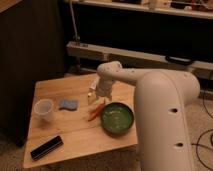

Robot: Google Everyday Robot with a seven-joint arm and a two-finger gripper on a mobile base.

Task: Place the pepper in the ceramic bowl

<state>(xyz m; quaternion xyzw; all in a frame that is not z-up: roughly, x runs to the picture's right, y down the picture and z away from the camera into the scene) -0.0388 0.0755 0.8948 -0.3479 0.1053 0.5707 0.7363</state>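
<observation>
The orange-red pepper (pixel 96 112) lies on the wooden table (pixel 75 131), just left of the green ceramic bowl (pixel 118 118), its upper end close to the bowl's rim. The bowl sits near the table's right front and looks empty. My gripper (pixel 93 97) hangs at the end of the white arm (pixel 150 95), just above and behind the pepper's upper end.
A translucent plastic cup (pixel 43 110) stands at the left of the table. A blue sponge (pixel 68 104) lies beside it. A black rectangular object (pixel 46 147) lies near the front left edge. A dark cabinet stands at left; metal shelving runs behind.
</observation>
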